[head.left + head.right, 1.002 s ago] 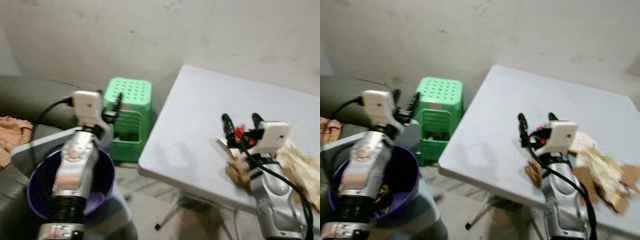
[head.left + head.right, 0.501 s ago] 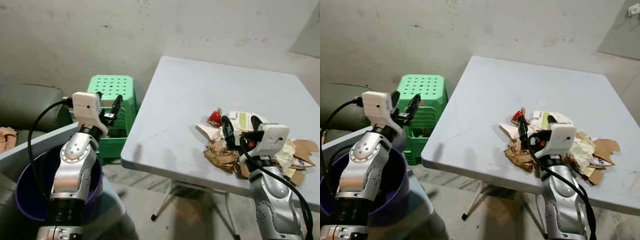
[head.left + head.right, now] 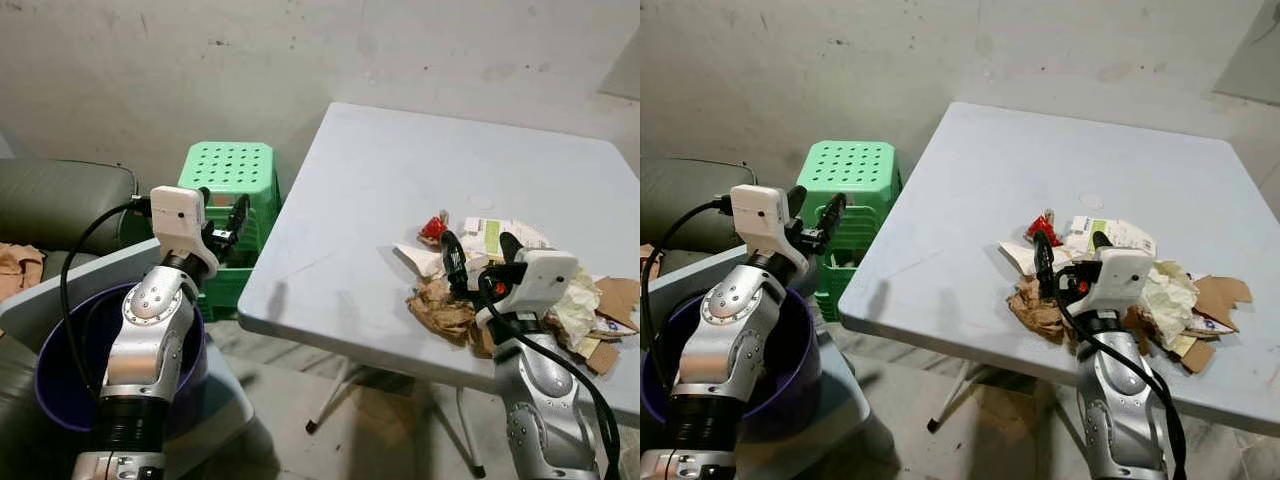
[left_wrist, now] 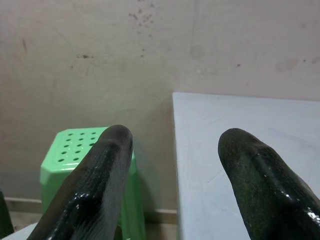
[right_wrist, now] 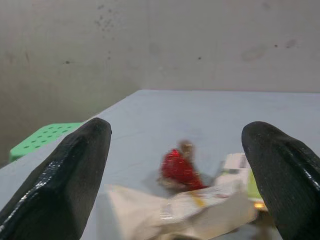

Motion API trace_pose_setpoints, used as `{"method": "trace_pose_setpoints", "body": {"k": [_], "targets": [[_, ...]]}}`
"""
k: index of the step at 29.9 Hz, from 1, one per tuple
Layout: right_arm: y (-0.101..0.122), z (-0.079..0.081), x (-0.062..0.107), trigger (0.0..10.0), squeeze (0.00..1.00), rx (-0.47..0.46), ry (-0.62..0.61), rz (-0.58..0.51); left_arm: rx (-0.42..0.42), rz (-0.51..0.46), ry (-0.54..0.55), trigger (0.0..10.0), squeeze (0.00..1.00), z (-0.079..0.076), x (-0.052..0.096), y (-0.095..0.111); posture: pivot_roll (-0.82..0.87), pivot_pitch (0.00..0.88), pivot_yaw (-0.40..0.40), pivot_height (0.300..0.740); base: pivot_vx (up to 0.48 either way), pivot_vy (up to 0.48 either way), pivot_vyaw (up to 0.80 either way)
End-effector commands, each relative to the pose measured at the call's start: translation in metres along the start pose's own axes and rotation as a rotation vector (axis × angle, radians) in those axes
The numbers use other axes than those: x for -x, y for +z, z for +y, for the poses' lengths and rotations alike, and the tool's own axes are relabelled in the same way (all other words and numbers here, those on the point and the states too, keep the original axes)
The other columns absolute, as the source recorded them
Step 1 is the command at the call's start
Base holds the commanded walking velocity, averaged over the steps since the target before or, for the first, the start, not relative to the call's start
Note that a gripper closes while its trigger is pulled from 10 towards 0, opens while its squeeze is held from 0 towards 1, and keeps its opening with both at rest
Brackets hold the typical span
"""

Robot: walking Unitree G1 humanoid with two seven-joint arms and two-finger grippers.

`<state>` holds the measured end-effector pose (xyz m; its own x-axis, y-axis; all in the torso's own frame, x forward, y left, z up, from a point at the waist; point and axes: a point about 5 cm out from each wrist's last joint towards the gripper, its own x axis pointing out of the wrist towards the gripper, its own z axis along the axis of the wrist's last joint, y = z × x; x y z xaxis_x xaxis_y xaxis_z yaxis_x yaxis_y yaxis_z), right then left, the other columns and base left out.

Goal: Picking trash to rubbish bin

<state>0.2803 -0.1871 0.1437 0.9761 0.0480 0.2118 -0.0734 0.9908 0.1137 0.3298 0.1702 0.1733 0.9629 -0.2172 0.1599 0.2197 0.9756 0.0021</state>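
I see the right gripper (image 3: 478, 252), fingers apart, over the trash pile (image 3: 520, 290) on the bench (image 3: 380, 220). Left gripper (image 3: 222, 212), spread too, hangs past the purple bin (image 3: 60, 370).

We see a smooth matt white table (image 3: 400, 200) carrying crumpled brown paper (image 3: 440, 310), creased white paper (image 3: 1165, 295), torn cardboard bits (image 3: 1220, 295) and a glossy red wrapper (image 3: 431, 231). The green stool (image 3: 228, 180) is perforated moulded plastic, the purple bin (image 3: 60, 390) looks like smooth plastic, and the wall (image 3: 200, 60) is rough, stained plaster. We read both arms as brushed silver metal; right gripper (image 5: 175, 165) and left gripper (image 4: 172, 175) fingers are glossy black, faintly textured.
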Motion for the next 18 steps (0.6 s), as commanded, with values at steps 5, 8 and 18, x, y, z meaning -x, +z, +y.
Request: {"method": "trace_pose_setpoints", "body": {"k": [5,8,18], "targets": [[0.0062,-0.0043,0.0013,10.0,0.00,0.010,-0.015,-0.027,0.006,-0.018,-0.034,10.0,0.00,-0.0089,-0.0038,0.0060,-0.04,0.095,-0.033,0.740,0.000,-0.446,0.00],[0.0061,-0.0039,0.0020,10.0,0.00,0.009,-0.013,-0.027,0.009,-0.016,-0.035,10.0,0.00,-0.0091,-0.0031,0.0057,-0.04,0.095,-0.034,0.740,0.000,-0.449,0.00],[0.0067,-0.0038,0.0017,10.0,0.00,0.011,-0.006,-0.025,0.044,0.002,0.001,10.0,0.00,-0.0085,-0.0041,0.0019,-0.04,0.098,-0.040,0.740,0.000,-0.221,0.00]]}}
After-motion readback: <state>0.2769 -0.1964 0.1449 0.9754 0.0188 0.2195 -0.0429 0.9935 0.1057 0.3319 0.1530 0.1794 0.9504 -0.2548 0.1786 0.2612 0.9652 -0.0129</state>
